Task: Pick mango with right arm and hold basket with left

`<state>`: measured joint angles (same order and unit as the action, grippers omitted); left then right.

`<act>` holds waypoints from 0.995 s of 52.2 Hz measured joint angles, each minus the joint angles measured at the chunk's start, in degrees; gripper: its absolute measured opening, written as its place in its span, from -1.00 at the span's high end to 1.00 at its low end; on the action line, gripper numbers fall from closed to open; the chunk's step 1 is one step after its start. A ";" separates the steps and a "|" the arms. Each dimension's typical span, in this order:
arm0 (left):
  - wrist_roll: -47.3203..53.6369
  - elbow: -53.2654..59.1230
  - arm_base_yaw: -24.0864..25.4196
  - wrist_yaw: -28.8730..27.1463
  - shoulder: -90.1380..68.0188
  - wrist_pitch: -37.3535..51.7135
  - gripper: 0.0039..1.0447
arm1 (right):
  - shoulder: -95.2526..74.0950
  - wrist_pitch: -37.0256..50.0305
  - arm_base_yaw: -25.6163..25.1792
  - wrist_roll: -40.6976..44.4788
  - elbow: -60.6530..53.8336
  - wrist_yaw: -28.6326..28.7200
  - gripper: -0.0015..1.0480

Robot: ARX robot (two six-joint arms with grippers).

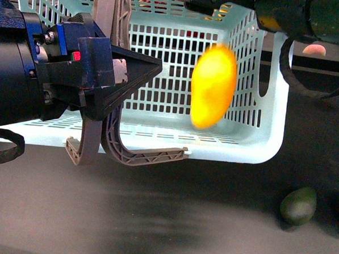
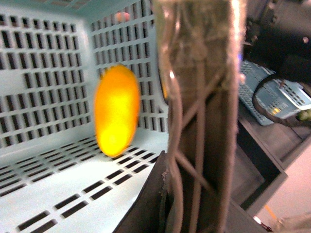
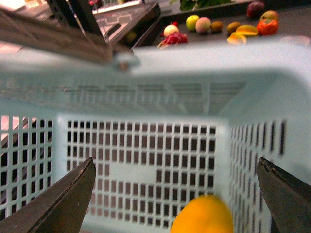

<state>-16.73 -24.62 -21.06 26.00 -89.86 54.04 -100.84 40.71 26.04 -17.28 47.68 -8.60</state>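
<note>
Basket [image 1: 273,109] interior open around mango [image 1: 214,86] (blurred), 1 grey handle [image 1: 151,156] hanging at near rim

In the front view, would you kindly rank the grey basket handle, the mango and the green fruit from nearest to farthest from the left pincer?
From the left pincer:
1. The grey basket handle, right at the pincer.
2. The mango, to its right, within the turquoise basket.
3. The green fruit, far lower right, outside the basket.

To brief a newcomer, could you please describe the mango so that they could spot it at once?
Find the pale turquoise basket filling the front view. Inside it, right of centre against the slotted back wall, is the mango. It is a glossy yellow-orange oval on end, unlike the dull green fruit on the table outside.
</note>
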 joint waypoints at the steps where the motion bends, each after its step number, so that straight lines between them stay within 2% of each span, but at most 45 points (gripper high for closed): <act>1: 0.00 -0.02 0.00 -0.20 0.00 0.00 0.84 | 0.70 0.26 -0.09 0.31 -0.39 -0.63 -0.88; 13: -0.66 0.13 0.04 -0.52 -0.02 -0.02 0.84 | 11.80 1.53 -2.71 1.66 -7.74 -5.31 -0.85; 23: -0.46 0.13 0.04 -0.48 -0.02 0.00 0.84 | 25.29 -1.18 -6.38 1.46 -16.20 -9.14 -0.85; 37: -0.48 0.13 0.04 -0.31 -0.02 0.00 0.84 | 49.57 -13.62 -8.85 -0.94 -28.00 -16.28 -0.85; 42: -0.50 0.13 0.04 -0.28 -0.02 0.00 0.84 | 57.66 -19.17 -8.74 -2.14 -30.88 -19.76 -0.85; 47: -0.46 0.13 0.04 -0.31 -0.02 0.00 0.84 | 65.75 -26.03 -7.37 -3.13 -33.66 -25.73 -0.85; 52: -0.44 0.13 0.04 -0.37 -0.02 0.00 0.84 | 69.13 -28.48 -6.43 -3.17 -34.75 -27.15 -0.85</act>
<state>-17.17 -24.49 -21.02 25.63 -89.89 54.04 -31.70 12.23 19.62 -20.45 12.93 -35.75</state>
